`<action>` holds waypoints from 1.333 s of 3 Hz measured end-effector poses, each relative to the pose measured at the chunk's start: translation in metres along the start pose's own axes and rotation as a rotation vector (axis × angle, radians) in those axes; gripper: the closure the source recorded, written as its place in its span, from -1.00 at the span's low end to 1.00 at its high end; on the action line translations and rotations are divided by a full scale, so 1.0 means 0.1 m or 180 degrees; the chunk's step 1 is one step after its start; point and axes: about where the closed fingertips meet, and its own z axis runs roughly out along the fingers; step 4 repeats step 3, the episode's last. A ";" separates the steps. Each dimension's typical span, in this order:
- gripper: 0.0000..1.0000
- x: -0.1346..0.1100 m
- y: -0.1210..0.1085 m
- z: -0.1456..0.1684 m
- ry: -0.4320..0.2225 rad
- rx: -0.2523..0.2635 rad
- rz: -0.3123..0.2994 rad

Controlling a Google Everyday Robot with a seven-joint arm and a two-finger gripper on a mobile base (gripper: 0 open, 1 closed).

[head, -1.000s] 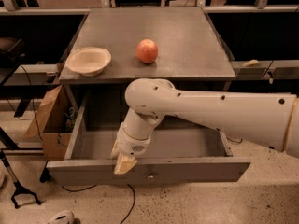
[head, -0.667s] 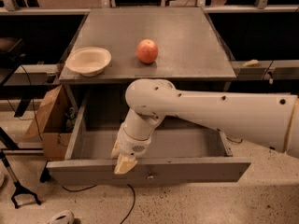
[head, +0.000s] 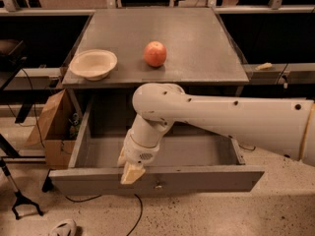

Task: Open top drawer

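The top drawer (head: pixel 206 178) is a wide grey metal drawer under the table. It stands pulled far out, and its shallow grey tray (head: pixel 197 151) shows nothing inside. A small round knob (head: pixel 157 185) sits at the middle of the flat front panel. My gripper (head: pixel 131 173) hangs from the white arm over the front panel's top edge, a little left of the knob. Its pale tip rests at the panel's rim.
A grey tabletop (head: pixel 197 48) above the drawer carries a cream bowl (head: pixel 93 64) at the left and a red apple (head: pixel 155 53) near the middle. A cardboard box (head: pixel 53 132) stands on the floor at the drawer's left. Black cables and a stand foot (head: pixel 22 203) lie at lower left.
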 end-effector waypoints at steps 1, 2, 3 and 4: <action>-0.77 0.00 0.00 0.00 0.0000 0.0000 0.0000; -1.00 0.00 0.00 0.00 0.0000 0.0000 0.0000; -1.00 0.00 0.00 0.00 0.0000 0.0000 0.0000; -1.00 0.00 0.00 0.00 0.0000 0.0000 0.0000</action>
